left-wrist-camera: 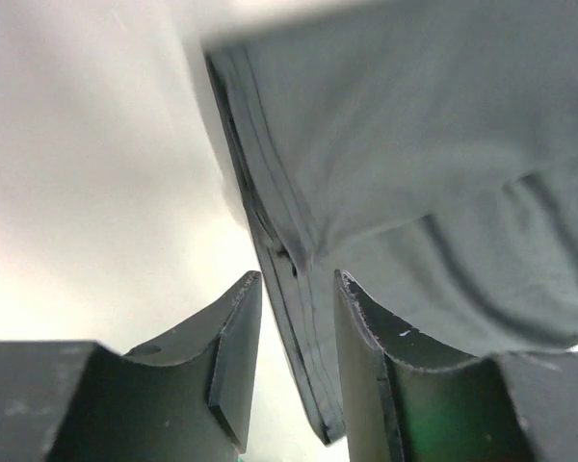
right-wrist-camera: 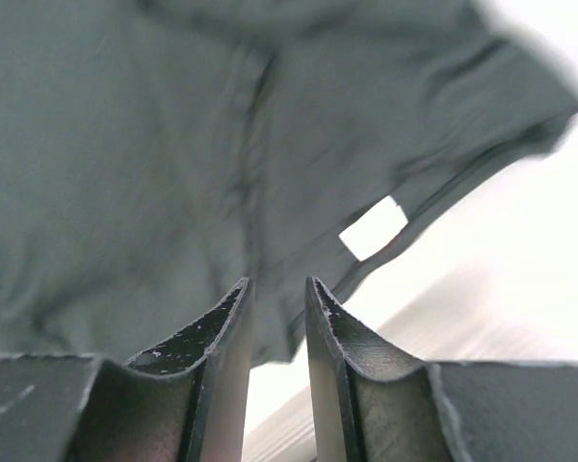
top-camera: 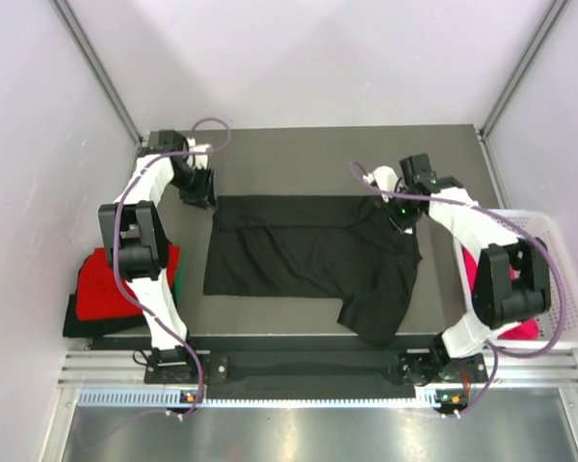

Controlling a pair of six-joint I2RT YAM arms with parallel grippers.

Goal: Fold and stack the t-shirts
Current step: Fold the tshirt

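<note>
Black t-shirt (top-camera: 308,255) is right in the middle of the table (top-camera: 299,154), spread flat, and its far edge looks doubled over on itself. One sleeve (top-camera: 376,313) sticks out toward the near right corner.

My left gripper (top-camera: 200,195) is at the shirt's far left corner. On the left wrist camera the fingers (left-wrist-camera: 236,356) are parted and the layered hem runs down into the gap between them. I see no pinch on it, so I call it open, nothing held.

My right gripper (top-camera: 402,216) sits over the far right corner, by the neck. On the right wrist camera the two fingers (right-wrist-camera: 222,356) stand a narrow gap apart. There's dark cloth beyond them and the small white label (right-wrist-camera: 373,229) just past the tips. Nothing is between the fingers, so it's open too.

Out at the left edge, beside the left arm, there's a red t-shirt (top-camera: 106,284). A sliver of green t-shirt (top-camera: 178,279) peeks out at its right side. There's something dark under the red, but I can't tell what.

Off the right edge of the table is the white basket (top-camera: 564,289). A pink t-shirt (top-camera: 474,274) is inside it, partly hidden by the right arm.
</note>
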